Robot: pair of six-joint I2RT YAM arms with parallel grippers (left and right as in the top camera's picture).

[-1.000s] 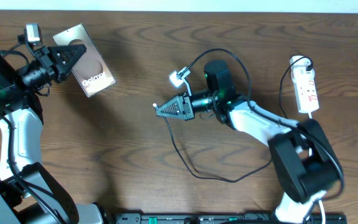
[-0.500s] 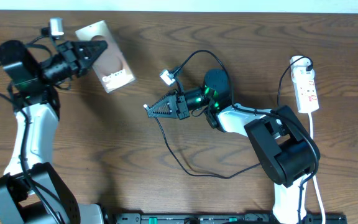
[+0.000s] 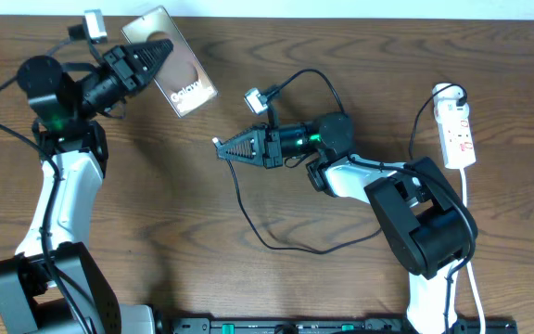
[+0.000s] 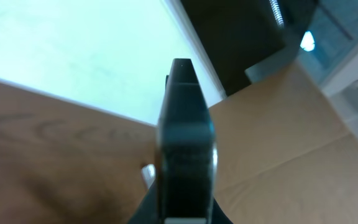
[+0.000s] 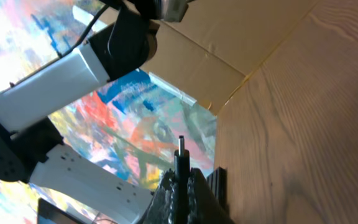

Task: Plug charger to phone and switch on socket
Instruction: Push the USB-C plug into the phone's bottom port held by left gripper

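The phone [image 3: 185, 85], a brownish slab with white "Galaxy" lettering, is held off the table at the back left, with my left gripper [image 3: 152, 56] shut on its upper end. In the left wrist view the phone [image 4: 185, 124] shows edge-on between the fingers. My right gripper [image 3: 239, 148] is shut on the charger just behind its plug [image 3: 217, 142], which points left. In the right wrist view the plug [image 5: 180, 149] sticks up out of the shut right gripper [image 5: 183, 183]. The socket [image 3: 457, 130] lies at the far right, away from both grippers.
The charger's black cable [image 3: 276, 243] loops over the middle of the table below the right arm. The socket's white lead [image 3: 468, 190] runs down the right edge. A black bar [image 3: 341, 327] lies along the front edge. Cardboard [image 4: 278, 124] stands at the left and right ends of the table.
My left arm has swung the phone to the right and towards the back edge. The right gripper has moved left and slightly back with the plug, and the gap between plug and phone has narrowed.
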